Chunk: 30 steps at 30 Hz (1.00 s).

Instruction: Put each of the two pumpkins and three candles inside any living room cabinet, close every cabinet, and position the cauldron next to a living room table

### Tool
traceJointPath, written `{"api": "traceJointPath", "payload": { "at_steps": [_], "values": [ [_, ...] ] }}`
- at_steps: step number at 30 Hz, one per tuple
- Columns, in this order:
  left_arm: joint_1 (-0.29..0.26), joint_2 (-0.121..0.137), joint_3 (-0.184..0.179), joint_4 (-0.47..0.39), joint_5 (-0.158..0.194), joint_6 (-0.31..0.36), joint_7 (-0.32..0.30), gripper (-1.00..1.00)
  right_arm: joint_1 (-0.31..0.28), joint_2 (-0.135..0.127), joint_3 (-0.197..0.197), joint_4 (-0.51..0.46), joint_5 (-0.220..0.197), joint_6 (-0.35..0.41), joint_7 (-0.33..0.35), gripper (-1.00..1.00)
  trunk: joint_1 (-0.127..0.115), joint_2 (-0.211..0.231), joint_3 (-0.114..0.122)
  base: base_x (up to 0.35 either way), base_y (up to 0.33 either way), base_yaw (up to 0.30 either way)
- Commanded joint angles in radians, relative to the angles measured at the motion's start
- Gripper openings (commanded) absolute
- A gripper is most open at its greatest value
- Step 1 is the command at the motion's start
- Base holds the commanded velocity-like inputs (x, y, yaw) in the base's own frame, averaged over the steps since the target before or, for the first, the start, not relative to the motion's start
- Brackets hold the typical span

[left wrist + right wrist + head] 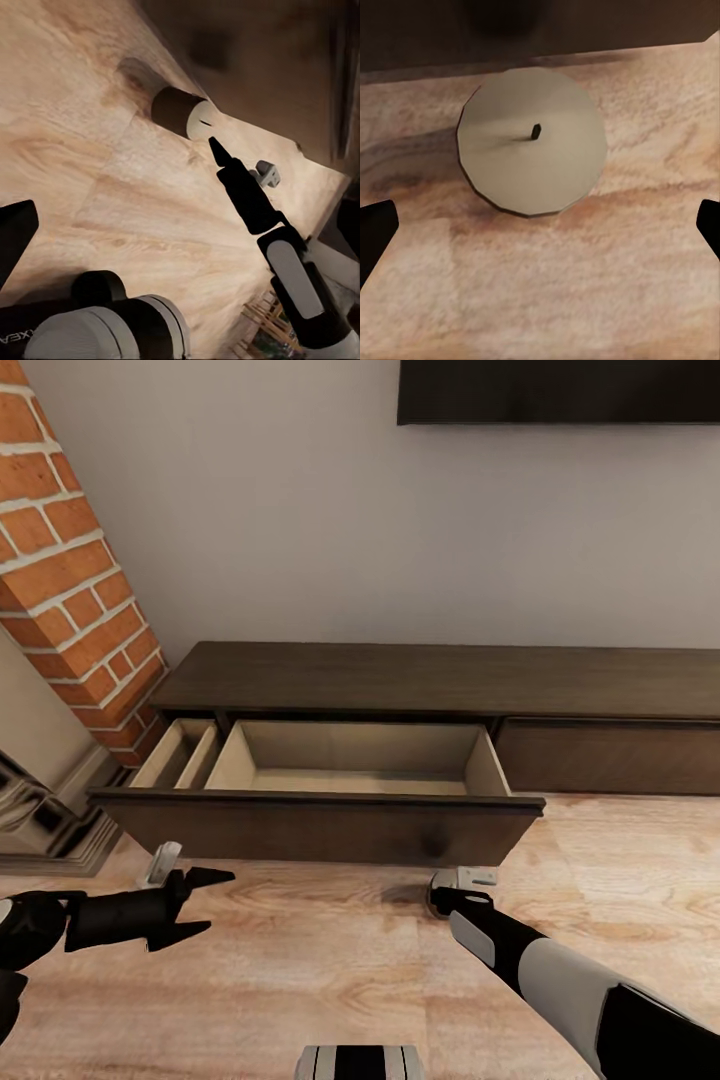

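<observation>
Long low dark brown wood cabinet (440,680) stood against wall, brick column (70,570) at its left. Its wide drawer (320,825) stuck out over wood floor (330,970). Squat pale candle (532,141) stood on floor before drawer front, below right gripper (540,232).

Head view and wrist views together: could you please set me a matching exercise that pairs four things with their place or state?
Things:
1. drawer
2. candle
3. left gripper
4. brick column

Places or states:
A. open, holding nothing, above the floor
B. standing at the left end of the cabinet
C. pulled out, pale inside
D. upright on the wood floor, close to the cabinet

Pairs: 1-C, 2-D, 3-A, 4-B
</observation>
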Motion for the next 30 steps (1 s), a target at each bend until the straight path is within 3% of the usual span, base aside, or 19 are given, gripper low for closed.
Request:
{"api": "traceJointPath", "payload": {
  "at_steps": [1, 7, 14, 30],
  "values": [
    [-0.001, 0.000, -0.001, -0.001, 0.028, 0.002, 0.009, 1.00, -0.001, -0.002, 0.006, -0.004, -0.002, 0.006, -0.007, 1.00, 0.000, 0.000, -0.001, 0.000, 0.000, 0.000],
    [0.009, 0.004, -0.003, -0.003, 0.102, 0.003, 0.000, 1.00, -0.001, -0.002, 0.004, -0.006, -0.002, -0.003, -0.006, 1.00, 0.000, 0.000, -0.001, 0.000, 0.000, 0.000],
    [0.014, 0.007, 0.000, -0.002, 0.120, 0.003, 0.000, 1.00, 0.000, -0.001, 0.007, -0.003, -0.001, -0.062, -0.006, 1.00, 0.000, 0.000, -0.001, 0.034, 0.000, 0.000],
    [0.021, 0.009, 0.001, -0.003, 0.127, 0.003, 0.000, 1.00, 0.000, 0.001, 0.011, -0.002, 0.000, -0.069, -0.006, 1.00, 0.000, 0.000, -0.001, 0.052, 0.000, 0.000]
  ]
}}
